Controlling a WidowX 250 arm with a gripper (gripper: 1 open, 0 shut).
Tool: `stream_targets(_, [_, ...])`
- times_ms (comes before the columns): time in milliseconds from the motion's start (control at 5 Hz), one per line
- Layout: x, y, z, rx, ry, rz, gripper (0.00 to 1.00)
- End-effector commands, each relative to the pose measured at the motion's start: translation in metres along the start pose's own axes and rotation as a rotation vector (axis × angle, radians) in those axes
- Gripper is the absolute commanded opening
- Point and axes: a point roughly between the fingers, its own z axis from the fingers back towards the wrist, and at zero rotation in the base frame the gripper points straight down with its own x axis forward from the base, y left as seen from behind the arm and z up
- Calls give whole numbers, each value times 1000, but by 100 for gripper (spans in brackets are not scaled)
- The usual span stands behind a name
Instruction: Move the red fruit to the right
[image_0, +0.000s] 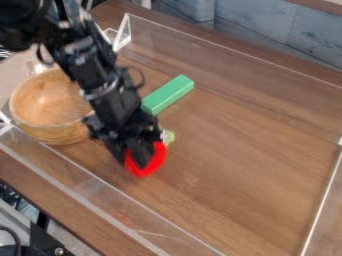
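Observation:
The red fruit (147, 161) is just above the wooden table, left of centre, a small bright red rounded piece. My gripper (138, 152) points steeply down right on top of it, black fingers closed around its upper part and hiding its top. The fruit is coming up off the tabletop. The dark arm rises from there to the upper left. A green rectangular block (168, 96) lies just behind the gripper, apart from the fruit.
A wooden bowl (48, 104) stands at the left, close to the arm. Clear plastic walls (80, 178) border the table along the front, left and right edges. Bare wood (254, 140) stretches to the right of the fruit.

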Motion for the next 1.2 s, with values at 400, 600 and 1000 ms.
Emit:
stream_targets(400, [59, -104, 15, -26, -84, -125, 0])
stream_targets(600, [81, -124, 12, -12, -74, -144, 0])
stream_targets(1000, [96, -126, 8, 75, -49, -171, 0])
